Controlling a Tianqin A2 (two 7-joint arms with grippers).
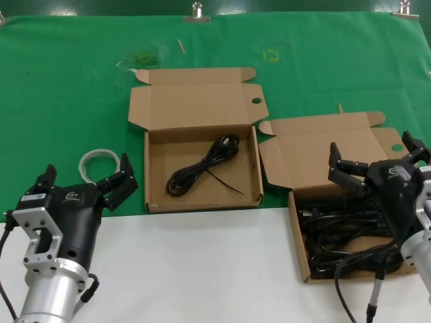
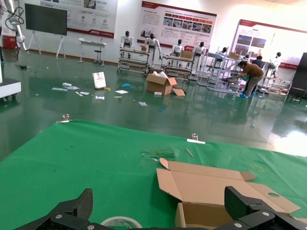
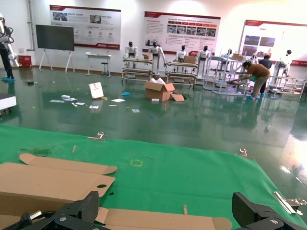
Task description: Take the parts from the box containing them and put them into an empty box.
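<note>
The box with the parts [image 1: 300, 250] stands at the right, lid [image 1: 316, 153] open, holding several tangled black power cables [image 1: 340, 237]. My right gripper [image 1: 374, 156] is open and empty, hovering over the back of this box; its wrist view shows the lid's edge [image 3: 158, 221] under the open gripper [image 3: 168, 207]. The other box [image 1: 202, 135] stands in the middle, lid [image 1: 195, 101] open, with one coiled black cable [image 1: 201, 169] inside. My left gripper [image 1: 86, 180] is open and empty, left of that box, which also shows in the left wrist view [image 2: 211, 184].
A roll of clear tape [image 1: 100, 161] lies on the green cloth just beyond the left gripper, also in the left wrist view [image 2: 121, 223]. White table surface [image 1: 202, 269] runs along the front. Metal clips [image 1: 196, 11] hold the cloth at the far edge.
</note>
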